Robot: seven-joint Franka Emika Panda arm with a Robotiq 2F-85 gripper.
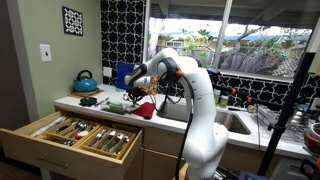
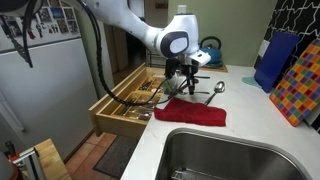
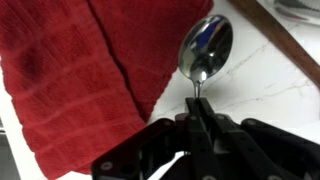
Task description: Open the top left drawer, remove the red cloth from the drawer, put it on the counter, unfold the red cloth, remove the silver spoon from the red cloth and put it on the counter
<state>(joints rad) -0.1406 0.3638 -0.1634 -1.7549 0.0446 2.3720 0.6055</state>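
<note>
My gripper (image 3: 197, 112) is shut on the thin handle of the silver spoon (image 3: 205, 45). The spoon's bowl sticks out ahead of the jaws, over the white counter (image 3: 260, 100) just beside the edge of the red cloth (image 3: 80, 80). The cloth lies spread flat on the counter in both exterior views (image 2: 190, 115) (image 1: 146, 108), beside the sink. The gripper (image 2: 186, 84) hangs just above the cloth's far edge, with the spoon (image 2: 207, 91) pointing away from it. The top left drawer (image 1: 70, 135) (image 2: 128, 100) stands pulled open, showing a cutlery tray.
A teal kettle (image 1: 85, 82) stands at the back of the counter. The sink (image 2: 230, 155) (image 1: 235, 122) lies beside the cloth. A blue board (image 2: 272, 60) and a colourful checked board (image 2: 300, 80) lean at the wall.
</note>
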